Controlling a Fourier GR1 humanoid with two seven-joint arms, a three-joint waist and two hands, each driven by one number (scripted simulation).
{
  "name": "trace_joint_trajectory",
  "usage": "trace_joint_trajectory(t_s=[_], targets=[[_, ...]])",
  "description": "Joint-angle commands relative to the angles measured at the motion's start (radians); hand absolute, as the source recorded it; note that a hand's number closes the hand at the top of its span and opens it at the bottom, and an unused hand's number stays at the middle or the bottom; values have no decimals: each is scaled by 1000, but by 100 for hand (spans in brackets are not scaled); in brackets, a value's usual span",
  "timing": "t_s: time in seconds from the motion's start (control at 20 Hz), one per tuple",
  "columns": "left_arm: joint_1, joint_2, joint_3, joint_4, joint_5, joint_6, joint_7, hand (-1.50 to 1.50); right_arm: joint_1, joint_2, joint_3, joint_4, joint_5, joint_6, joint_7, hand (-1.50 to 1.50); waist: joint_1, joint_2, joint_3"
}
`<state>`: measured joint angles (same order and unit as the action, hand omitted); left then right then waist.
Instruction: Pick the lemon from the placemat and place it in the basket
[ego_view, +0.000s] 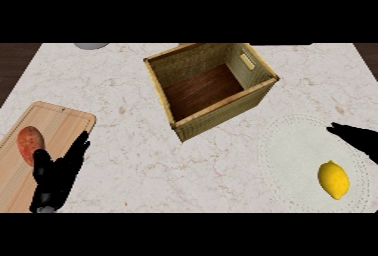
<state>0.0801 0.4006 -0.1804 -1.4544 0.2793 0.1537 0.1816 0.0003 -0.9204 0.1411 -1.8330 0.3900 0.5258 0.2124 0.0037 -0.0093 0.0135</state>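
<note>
A yellow lemon (334, 179) lies on the round white placemat (295, 165) at the lower right of the counter. The square woven basket (255, 94) with a dark wooden floor stands at top centre, with nothing in it. My right hand (358, 138) comes in from the right edge, fingers straight and pointing left, just above and to the right of the lemon and apart from it. At the lower left my left hand (57, 172) rests open, fingers up, over the edge of the cutting board.
A wooden cutting board (52, 125) lies at the left with a reddish sweet potato (30, 143) on it. A grey round object (91, 45) shows at the top edge. The marble counter (133, 150) stretches between the board and the placemat.
</note>
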Motion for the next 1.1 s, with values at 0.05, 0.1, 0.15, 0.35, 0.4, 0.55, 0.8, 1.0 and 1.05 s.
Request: trace_joint_trajectory(t_s=[0.05, 0.1, 0.15, 0.35, 0.4, 0.55, 0.8, 1.0, 1.05], targets=[[50, -9, -13, 47, -13, -6, 54, 0, -2, 37, 9, 32, 52, -12, -35, -150, -2, 10, -13], [50, -42, -33, 10, -25, 29, 75, 0, -20, 43, -3, 22, 32, 15, -10, -150, -1, 9, -13], [32, -46, -15, 73, -26, 18, 39, 0, -23, 70, 19, 72, 69, -25, -56, -150, 0, 11, -13], [63, -41, -24, 30, -44, 19, 63, 0, -24, 130, 75, 50, 134, -51, -21, -150, 2, 10, -13], [63, -56, -11, 53, -19, -2, 34, 0, -2, 109, 63, 82, 143, -55, -67, -150, -1, 10, -13], [13, -81, -26, 76, -68, 41, 60, 0, -17, 107, 73, 138, 190, -52, -85, -150, -3, 12, -13], [35, -56, 3, 81, -44, -29, 29, 0, -49, 125, 95, 209, 242, -28, -78, -150, 4, 12, -14], [-20, -55, 27, 104, -34, -38, 76, 0, -43, 156, 103, 298, 290, -94, -150, -150, 2, 14, -13], [73, -52, 24, 69, -61, -23, 15, 0, 2, 153, 105, 175, 276, -49, -86, -150, -2, 9, -14]])
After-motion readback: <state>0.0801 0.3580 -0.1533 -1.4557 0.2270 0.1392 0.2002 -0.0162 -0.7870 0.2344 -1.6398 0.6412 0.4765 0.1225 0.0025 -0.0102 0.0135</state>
